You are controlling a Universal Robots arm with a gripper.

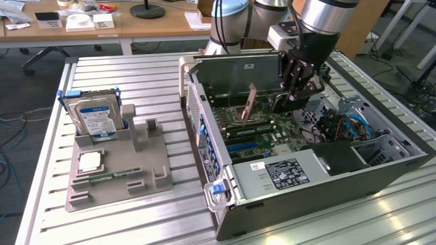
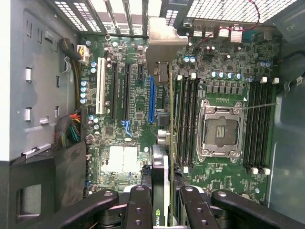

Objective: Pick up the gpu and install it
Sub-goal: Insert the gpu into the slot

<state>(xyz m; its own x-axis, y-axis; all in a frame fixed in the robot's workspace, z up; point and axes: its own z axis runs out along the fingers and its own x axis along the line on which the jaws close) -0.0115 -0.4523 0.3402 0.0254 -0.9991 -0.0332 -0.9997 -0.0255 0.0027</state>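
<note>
My gripper (image 1: 289, 99) hangs inside the open computer case (image 1: 327, 178), shut on the gpu (image 1: 249, 102). The card stands on edge just above the motherboard (image 1: 272, 130), its metal bracket facing the exterior view's left. In the wrist view the gpu (image 2: 160, 167) appears edge-on between the black fingers (image 2: 138, 200). Its silver bracket (image 2: 162, 43) points toward the case's rear slot openings. The card's edge runs beside the blue slot (image 2: 152, 100), and I cannot tell whether it touches the slot.
A blue-labelled hard drive (image 1: 95, 117) stands in a grey holder (image 1: 136, 168) at the exterior view's left, with a green memory stick (image 1: 102, 177) lying on it. The CPU socket (image 2: 221, 126) and memory slots (image 2: 188, 119) lie beside the card. Case walls enclose the gripper.
</note>
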